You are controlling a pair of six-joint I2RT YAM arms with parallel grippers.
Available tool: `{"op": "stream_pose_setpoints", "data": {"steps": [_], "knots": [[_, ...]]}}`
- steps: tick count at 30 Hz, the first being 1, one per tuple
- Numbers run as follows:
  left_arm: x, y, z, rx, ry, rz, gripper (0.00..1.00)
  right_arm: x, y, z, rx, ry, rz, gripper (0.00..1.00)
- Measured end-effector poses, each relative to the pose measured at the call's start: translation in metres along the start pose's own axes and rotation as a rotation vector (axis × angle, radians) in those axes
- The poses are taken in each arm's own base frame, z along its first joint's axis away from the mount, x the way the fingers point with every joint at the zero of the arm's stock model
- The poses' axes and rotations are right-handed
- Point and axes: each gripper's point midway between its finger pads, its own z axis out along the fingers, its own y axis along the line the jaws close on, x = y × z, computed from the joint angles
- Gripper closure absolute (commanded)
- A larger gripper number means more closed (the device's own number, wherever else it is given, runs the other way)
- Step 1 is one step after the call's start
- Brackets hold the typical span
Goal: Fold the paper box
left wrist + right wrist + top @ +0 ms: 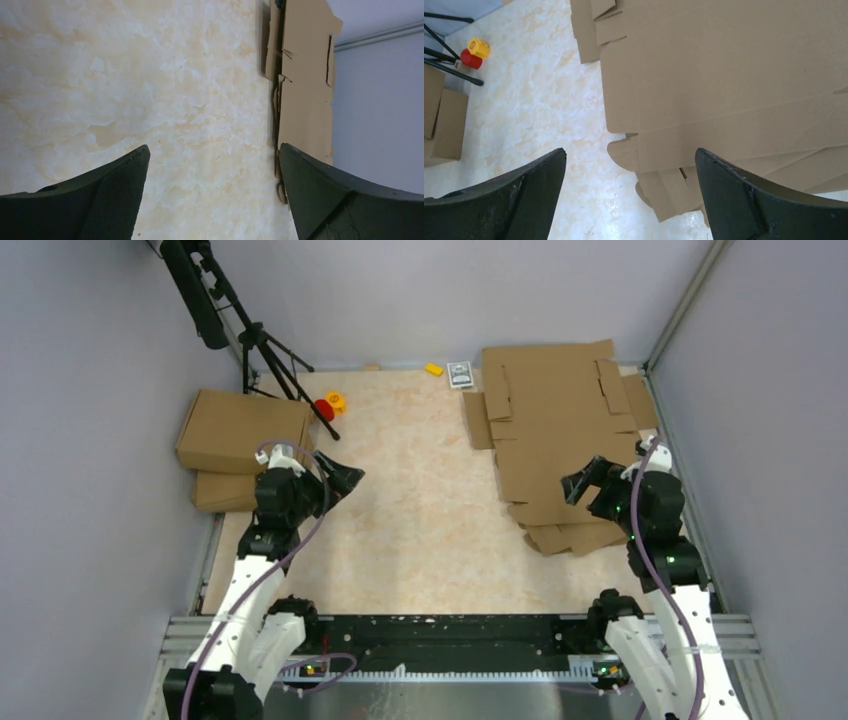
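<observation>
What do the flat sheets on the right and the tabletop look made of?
The flat sheets: matte brown cardboard, likely corrugated, going by the die-cut slots, creases and thick edges. The tabletop: smooth beige marble-patterned surface with a slight sheen, probably laminate or printed film; real stone cannot be excluded.

The pale marbled table [420, 520] carries a flat paper box [555, 405] beside heaped cardboard sheets [565, 535] on the right, closed boxes [245, 430] on the left.

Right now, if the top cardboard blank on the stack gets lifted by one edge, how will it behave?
The top blank is broad and thin, so probably light but saggy. Its cut flaps likely hinge and droop. It may drag the sheets beneath askew.
</observation>
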Motion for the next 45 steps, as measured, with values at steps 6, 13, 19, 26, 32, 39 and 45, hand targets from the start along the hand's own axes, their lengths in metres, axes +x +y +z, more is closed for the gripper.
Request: {"op": "stream_pose_setpoints", "data": {"steps": [6, 13, 19, 26, 32, 39, 45], "knots": [[0.011, 0.004, 0.006, -0.009, 0.049, 0.024, 0.02, 0.01, -0.002, 0.008, 0.003, 0.038, 0.009, 0.02], [0.051, -0.025, 0.022, 0.057, 0.185, 0.177, 0.02, 0.016, -0.011, 0.02, 0.047, 0.074, 0.014, 0.02], [0.106, -0.057, 0.055, 0.089, 0.339, 0.273, 0.02, 0.024, -0.016, 0.029, 0.073, 0.117, 0.024, 0.02], [0.168, -0.102, 0.11, 0.122, 0.443, 0.32, 0.1, 0.023, -0.013, 0.028, 0.064, 0.116, 0.031, 0.02], [0.21, -0.118, 0.155, 0.122, 0.505, 0.268, 0.19, 0.013, -0.006, 0.023, 0.044, 0.099, 0.037, 0.04], [0.241, -0.136, 0.188, 0.116, 0.533, 0.2, 0.3, -0.018, 0.01, 0.006, -0.004, 0.007, 0.028, 0.05], [0.263, -0.15, 0.211, 0.133, 0.571, 0.151, 0.4, -0.031, 0.014, -0.003, -0.007, -0.029, 0.008, 0.05]]}}
